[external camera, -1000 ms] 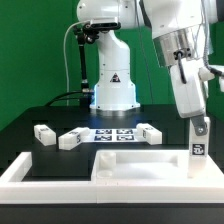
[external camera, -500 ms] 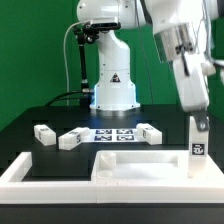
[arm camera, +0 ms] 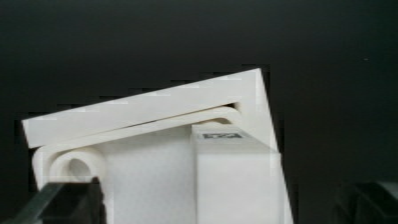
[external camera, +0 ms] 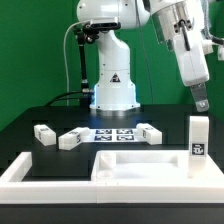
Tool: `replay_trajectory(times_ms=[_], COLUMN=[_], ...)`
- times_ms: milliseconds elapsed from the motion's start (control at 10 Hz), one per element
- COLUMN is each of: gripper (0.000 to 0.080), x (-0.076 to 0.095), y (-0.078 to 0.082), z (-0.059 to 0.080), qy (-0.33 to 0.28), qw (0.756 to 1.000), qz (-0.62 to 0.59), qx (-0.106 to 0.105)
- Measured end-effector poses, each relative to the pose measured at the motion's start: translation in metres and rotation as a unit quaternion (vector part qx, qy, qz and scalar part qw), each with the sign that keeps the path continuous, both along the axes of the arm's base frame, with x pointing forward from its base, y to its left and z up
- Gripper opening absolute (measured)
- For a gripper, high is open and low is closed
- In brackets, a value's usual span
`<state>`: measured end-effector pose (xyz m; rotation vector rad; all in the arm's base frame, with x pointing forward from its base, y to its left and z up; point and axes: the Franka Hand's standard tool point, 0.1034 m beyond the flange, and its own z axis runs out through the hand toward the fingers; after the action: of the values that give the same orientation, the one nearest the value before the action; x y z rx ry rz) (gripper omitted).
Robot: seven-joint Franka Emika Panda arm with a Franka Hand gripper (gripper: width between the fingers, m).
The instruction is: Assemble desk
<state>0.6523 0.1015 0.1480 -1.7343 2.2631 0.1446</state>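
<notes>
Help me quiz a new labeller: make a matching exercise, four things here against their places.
Things: 1 gripper; 2 upright leg block; 3 marker board; 4 tabletop panel.
Places: A flat in front of the robot base; B up in the air; C inside the white border wall; D standing at the tabletop panel's far corner, exterior view's right.
Pairs: 1-B, 2-D, 3-A, 4-C.

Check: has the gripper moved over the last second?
Yes. The gripper has risen off the upright leg at the exterior view's right, and now hangs clear above its top.
</notes>
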Motion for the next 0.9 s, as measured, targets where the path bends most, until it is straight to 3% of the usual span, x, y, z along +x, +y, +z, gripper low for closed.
replay_trajectory(times_ms=[200,400,600,900], gripper=[0.0649,0.0649,0.0649,0.0649], x=[-0.002,-0.025,-0.040,-0.040], y=[0.001,0.008,0.018,0.018], z=[0.001,0.005,-0.003,-0.003], qy=[-0.005,-0.018,-0.019,-0.043], qw=[1.000,0.994,0.981,0.956], qz=[0.020,0.110,0.189,0.285], qx=[-0.003,-0.016,-0.041,-0.055])
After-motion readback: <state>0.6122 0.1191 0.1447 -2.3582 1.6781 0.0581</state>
